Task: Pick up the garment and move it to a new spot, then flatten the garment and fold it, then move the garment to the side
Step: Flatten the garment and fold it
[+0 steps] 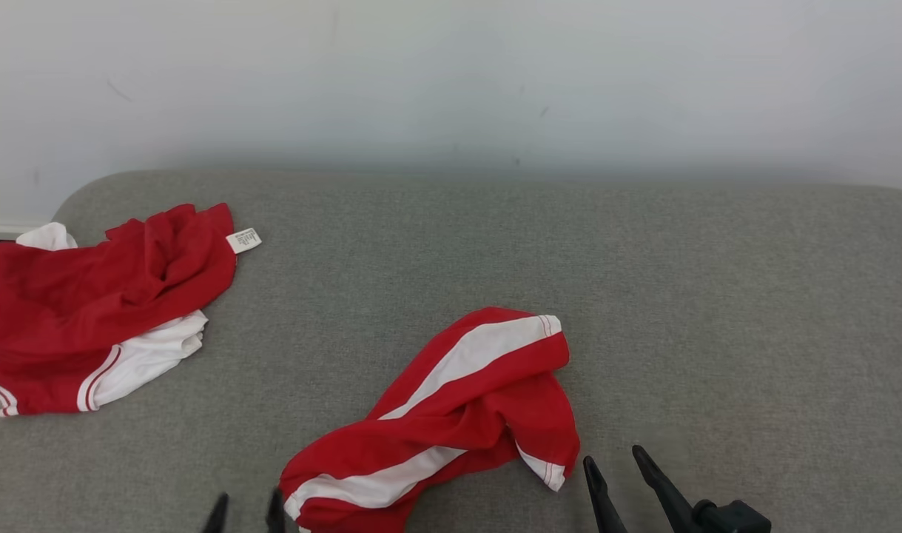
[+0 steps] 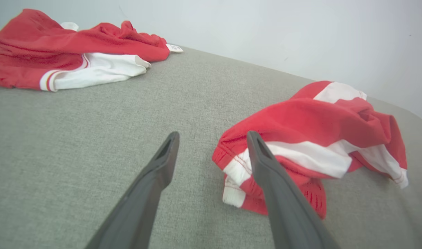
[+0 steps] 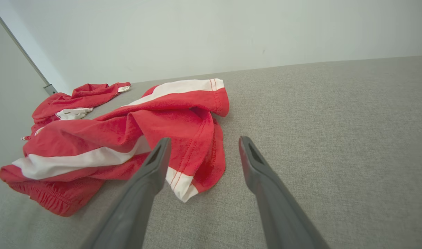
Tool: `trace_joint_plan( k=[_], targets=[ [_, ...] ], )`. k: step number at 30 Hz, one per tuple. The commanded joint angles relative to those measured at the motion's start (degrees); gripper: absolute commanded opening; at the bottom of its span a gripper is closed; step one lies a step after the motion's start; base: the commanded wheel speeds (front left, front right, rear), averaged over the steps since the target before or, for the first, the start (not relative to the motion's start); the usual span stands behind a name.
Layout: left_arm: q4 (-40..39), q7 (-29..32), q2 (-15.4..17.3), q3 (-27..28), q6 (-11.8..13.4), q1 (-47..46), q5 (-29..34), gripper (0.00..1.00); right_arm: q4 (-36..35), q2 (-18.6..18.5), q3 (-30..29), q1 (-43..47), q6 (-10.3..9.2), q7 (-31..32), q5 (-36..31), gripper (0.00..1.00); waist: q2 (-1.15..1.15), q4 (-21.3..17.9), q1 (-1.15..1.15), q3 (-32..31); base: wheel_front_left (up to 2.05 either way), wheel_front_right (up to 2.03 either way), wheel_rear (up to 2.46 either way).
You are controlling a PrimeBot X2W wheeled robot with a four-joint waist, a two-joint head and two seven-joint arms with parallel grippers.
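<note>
Where: the red shorts lay crumpled on the grey cushion, near its front edge and about mid-width, with nothing holding them.
Long axis: it ran on a diagonal, from the gathered waist end at near left to a white-striped leg hem at far right.
Left side: the left gripper hung empty, fingers spread wide, just beside the waist end. I could not tell whether it touched the cloth.
Right side: the right gripper was likewise spread and empty, just right of the near hem corner.
Nearer arm: the left, by a shade, I judged. The shorts lay between the two, so each would reach inward.
Also there: a second garment lay heaped at far left, well apart.
</note>
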Motion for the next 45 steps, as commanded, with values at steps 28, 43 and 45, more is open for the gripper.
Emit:
trace_joint_plan(
  k=[28, 43, 45],
  targets=[
    [-13.12, -0.19, -1.52, 5.58, 0.5, -0.07, 9.69, 1.0, 19.53, -4.91, 5.42, -13.04, -0.13, -0.02, 4.99, 0.0, 0.0, 2.07, 0.0, -0.94, 0.0, 0.0, 0.0],
    [-11.88, -0.19, -1.51, 4.05, 1.39, 0.37, 7.95, 1.0, 10.3, -13.12, -1.45, -2.27, -0.13, -0.02, 5.19, 0.0, 0.0, -4.5, 0.0, -1.32, 0.0, 0.0, 0.0],
    [-11.36, -0.19, -1.51, 3.86, 1.34, 0.48, 7.71, 1.0, 10.92, -13.02, -1.64, -1.73, -0.13, -0.02, 5.57, 0.93, 0.0, -4.87, 0.0, -1.28, 0.0, 0.0, 0.0]
  ],
)
